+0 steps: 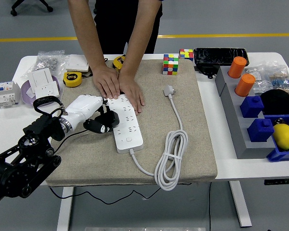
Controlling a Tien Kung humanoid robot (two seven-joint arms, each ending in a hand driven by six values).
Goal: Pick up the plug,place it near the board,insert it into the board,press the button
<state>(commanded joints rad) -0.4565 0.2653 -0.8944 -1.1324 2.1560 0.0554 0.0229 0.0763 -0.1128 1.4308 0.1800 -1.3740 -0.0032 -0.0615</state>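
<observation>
White plug point(169, 90) lying free toward the mat's point(202, 144) far right part, cord point(171, 159) trailing down to a coil near the mat's front edge and on to the power strip's point(124, 126) near end. Power strip lying lengthwise left of the mat's middle, far end pinned flat under a person's two hands point(119, 86). Left hand point(94, 114) resting at the strip's left edge, dark fingers point(103, 122) curled against its side, around a black plug. Coloured cubes point(170, 63) at the table's point(212, 101) far edge.
</observation>
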